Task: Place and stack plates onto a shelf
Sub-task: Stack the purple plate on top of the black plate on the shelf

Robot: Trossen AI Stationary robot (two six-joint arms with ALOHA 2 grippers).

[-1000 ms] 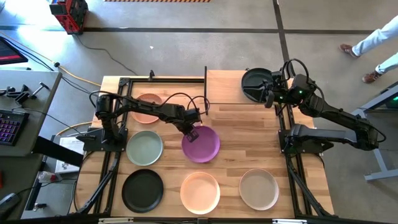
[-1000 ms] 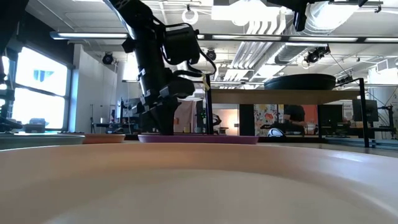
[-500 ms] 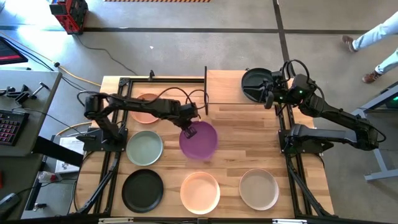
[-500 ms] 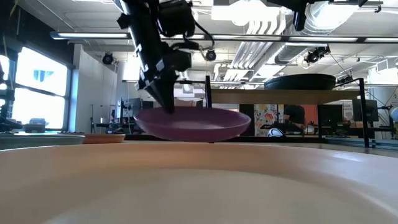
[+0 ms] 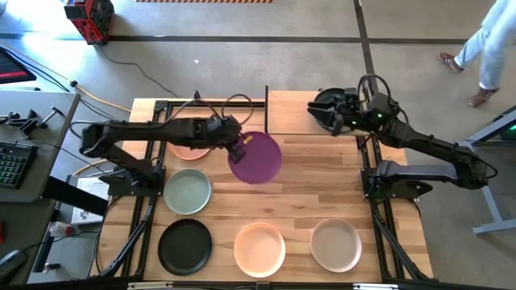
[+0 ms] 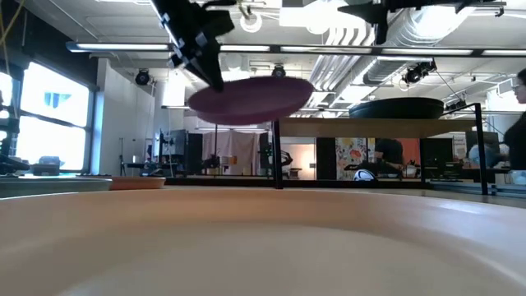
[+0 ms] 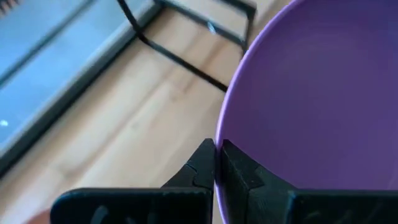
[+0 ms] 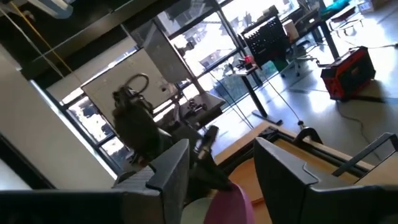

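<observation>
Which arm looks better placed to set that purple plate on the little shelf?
The left. Its gripper already pinches the purple plate by the rim, lifted beside the shelf. The right gripper, fingers open, hovers over the black plate on the shelf.

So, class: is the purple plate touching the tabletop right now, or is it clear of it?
Apart. The low view shows the purple plate hanging well above the tabletop, room background visible beneath it, pinched at its rim by the left end effector.
</observation>
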